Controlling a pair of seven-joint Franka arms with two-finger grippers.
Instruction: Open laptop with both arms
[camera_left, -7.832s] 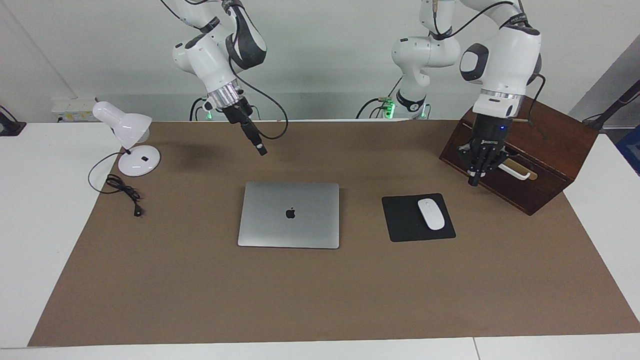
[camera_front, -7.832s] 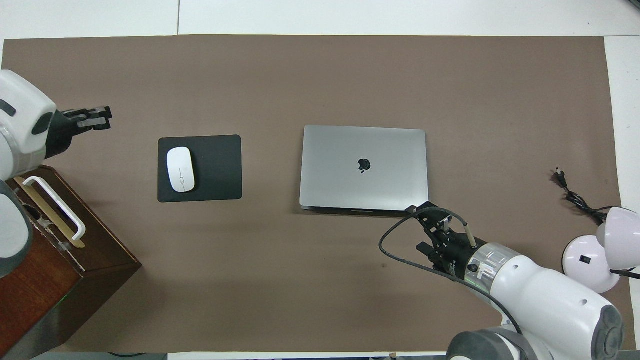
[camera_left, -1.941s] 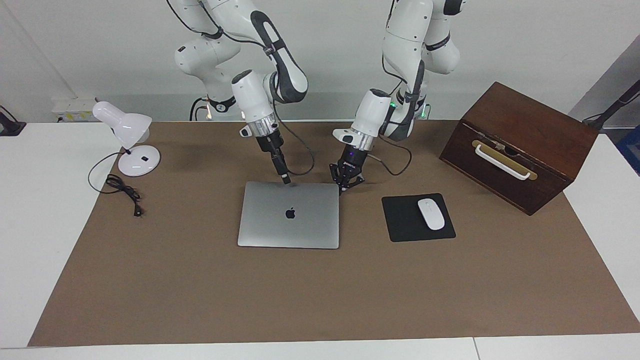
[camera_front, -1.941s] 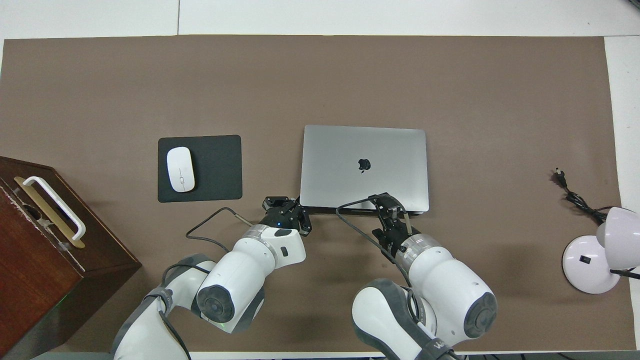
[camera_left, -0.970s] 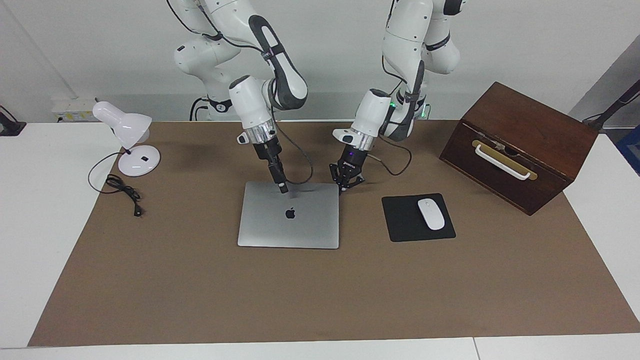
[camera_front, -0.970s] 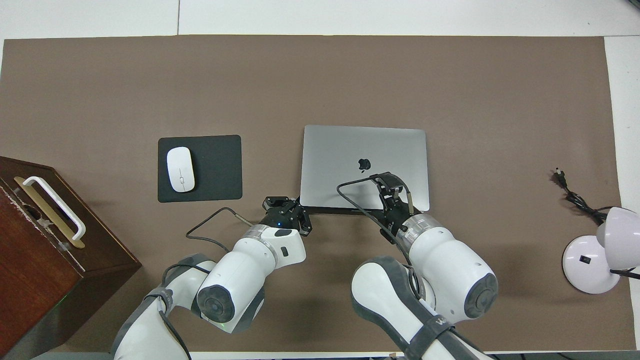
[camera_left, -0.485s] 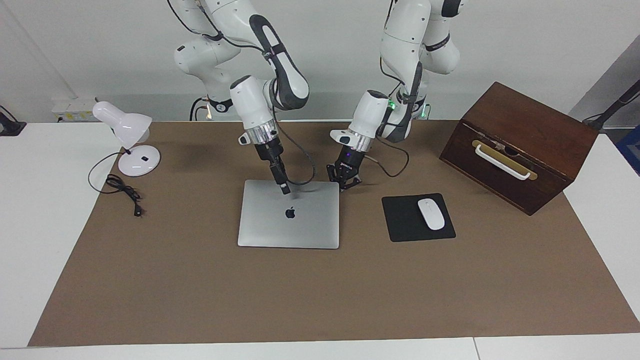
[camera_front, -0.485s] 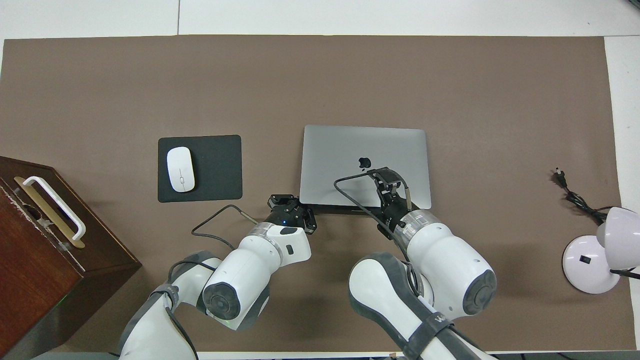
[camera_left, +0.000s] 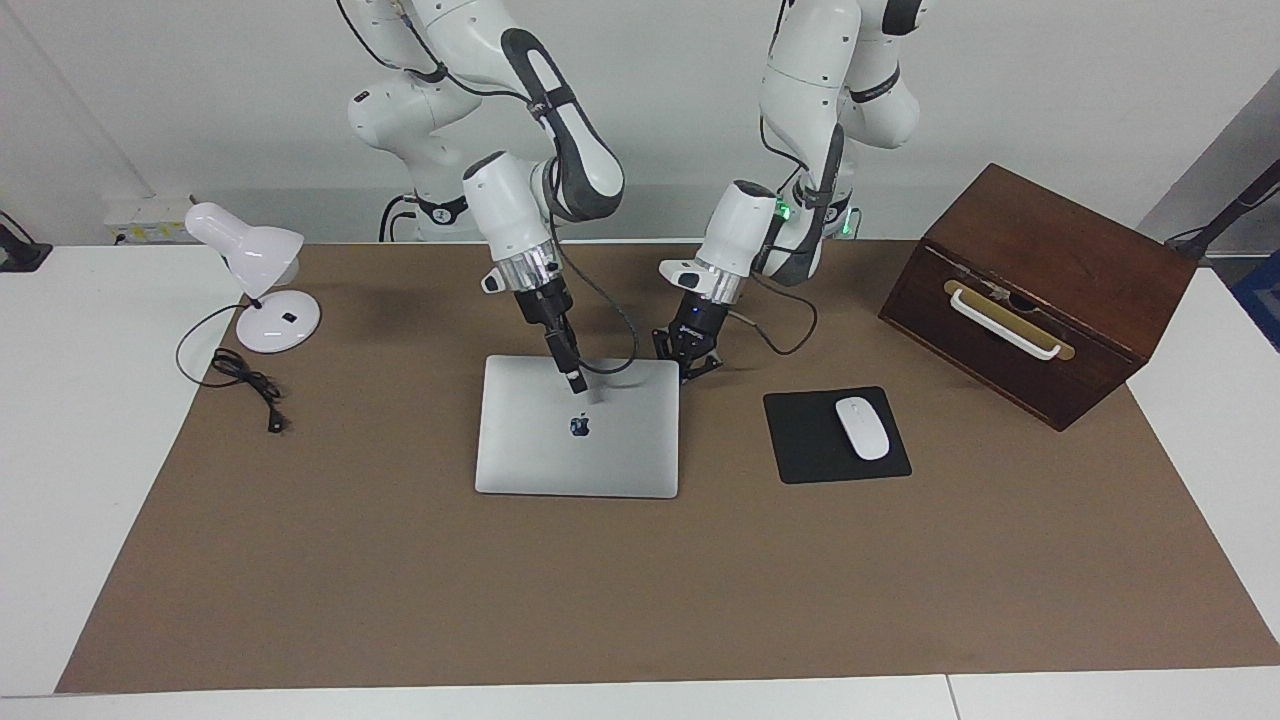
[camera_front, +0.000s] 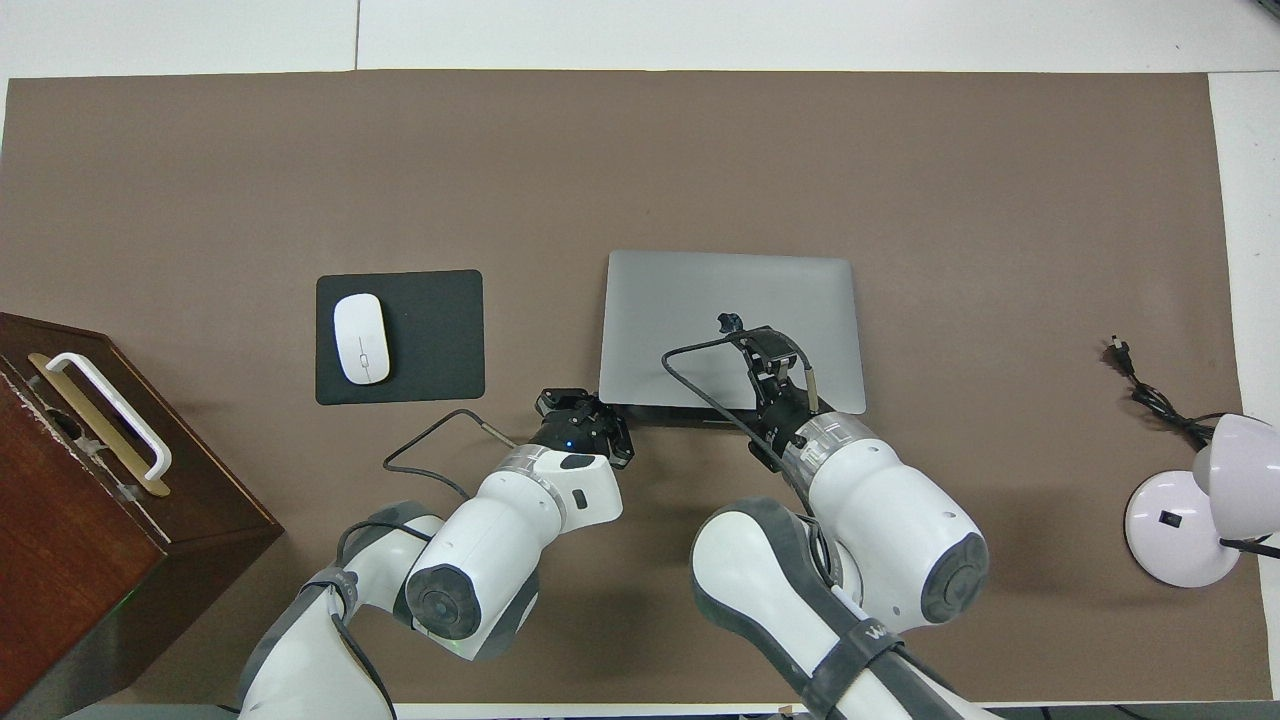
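the laptop lies on the brown mat about midway between the two arms' ends of the table, its hinge edge away from the robots. the lid is lifted a little at the edge nearer the robots — in the overhead view a dark gap shows under that edge, and the lid's outline is slightly enlarged there. no keyboard or screen is visible.

the left gripper is down at the laptop's near corner on the left arm's side, fingertips pressed together, holding nothing; it appears to steady the base, though contact cannot be confirmed. the right gripper has its tip over the lid near the raised edge, just short of the logo; whether its fingers are spread or together cannot be told, nor how it engages the lid.

judgement: the task is at an early stage — the seal is broken, the lid only cracked. remaining: swing the lid up to a working angle while the base is kept from sliding or tipping.

the mouse pad with mouse, wooden box and desk lamp stand well apart, untouched.
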